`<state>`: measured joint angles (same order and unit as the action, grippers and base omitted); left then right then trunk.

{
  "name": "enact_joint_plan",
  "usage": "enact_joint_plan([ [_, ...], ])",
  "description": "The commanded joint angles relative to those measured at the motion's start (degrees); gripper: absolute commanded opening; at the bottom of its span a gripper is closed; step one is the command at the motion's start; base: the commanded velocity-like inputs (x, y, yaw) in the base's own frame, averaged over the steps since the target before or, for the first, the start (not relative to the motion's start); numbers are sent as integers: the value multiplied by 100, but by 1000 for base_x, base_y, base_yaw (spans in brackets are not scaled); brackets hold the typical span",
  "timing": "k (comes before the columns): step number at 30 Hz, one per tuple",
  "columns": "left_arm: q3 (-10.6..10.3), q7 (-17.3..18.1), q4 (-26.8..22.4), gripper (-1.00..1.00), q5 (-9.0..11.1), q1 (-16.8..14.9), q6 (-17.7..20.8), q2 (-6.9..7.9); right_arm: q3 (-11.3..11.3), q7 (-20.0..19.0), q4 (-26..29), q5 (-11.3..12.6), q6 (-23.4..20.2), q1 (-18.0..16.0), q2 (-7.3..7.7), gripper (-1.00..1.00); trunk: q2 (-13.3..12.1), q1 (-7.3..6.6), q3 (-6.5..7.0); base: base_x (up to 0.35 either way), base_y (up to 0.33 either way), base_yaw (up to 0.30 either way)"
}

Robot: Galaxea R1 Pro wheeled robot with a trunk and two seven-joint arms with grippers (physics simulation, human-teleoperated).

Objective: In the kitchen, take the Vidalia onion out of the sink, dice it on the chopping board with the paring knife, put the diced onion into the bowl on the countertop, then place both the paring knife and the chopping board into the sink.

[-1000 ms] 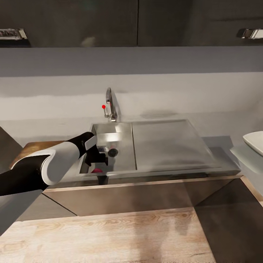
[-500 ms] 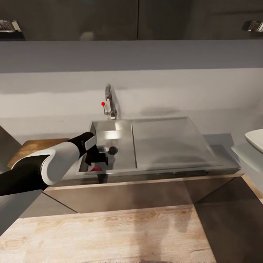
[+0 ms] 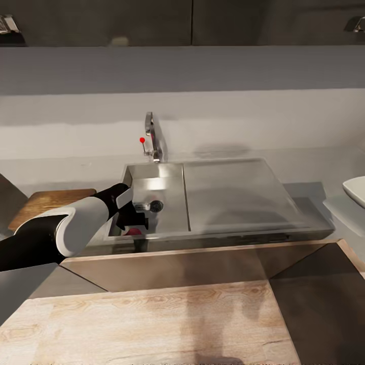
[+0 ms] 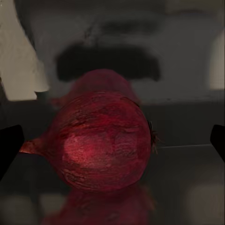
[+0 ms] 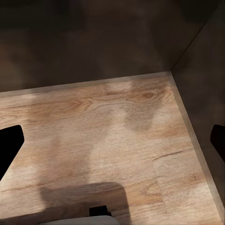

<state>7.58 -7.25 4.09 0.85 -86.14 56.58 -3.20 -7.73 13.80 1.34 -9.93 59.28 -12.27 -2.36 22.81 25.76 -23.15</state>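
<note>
The left gripper is lowered into the sink, its fingers spread wide on either side of the Vidalia onion, which lies on the basin floor, not yet pinched. The chopping board is seen on the countertop left of the sink, the bowl far right. The right gripper is held open over a wooden floor.

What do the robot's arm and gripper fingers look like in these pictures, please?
In the head view, the left arm has a glossy white shell segment between black sections, with a black wrist and a pale grey panel near the gripper. In both wrist views the fingertips are plain dark blocks. No cables or markings are visible.
</note>
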Motion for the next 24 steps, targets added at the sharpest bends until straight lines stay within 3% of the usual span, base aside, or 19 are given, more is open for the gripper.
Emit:
enact_joint_plan([
  [1, 51, -57, 12, 100, 11, -8, 2, 7, -44, 26, -2, -62, 14, -3, -3, 100, 11, 3, -19, 0, 0, 0],
  [24, 51, -57, 22, 100, -6, 28, -7, 25, -42, 26, -2, -62, 14, -3, -10, 100, 11, 3, -183, 0, 0, 0],
])
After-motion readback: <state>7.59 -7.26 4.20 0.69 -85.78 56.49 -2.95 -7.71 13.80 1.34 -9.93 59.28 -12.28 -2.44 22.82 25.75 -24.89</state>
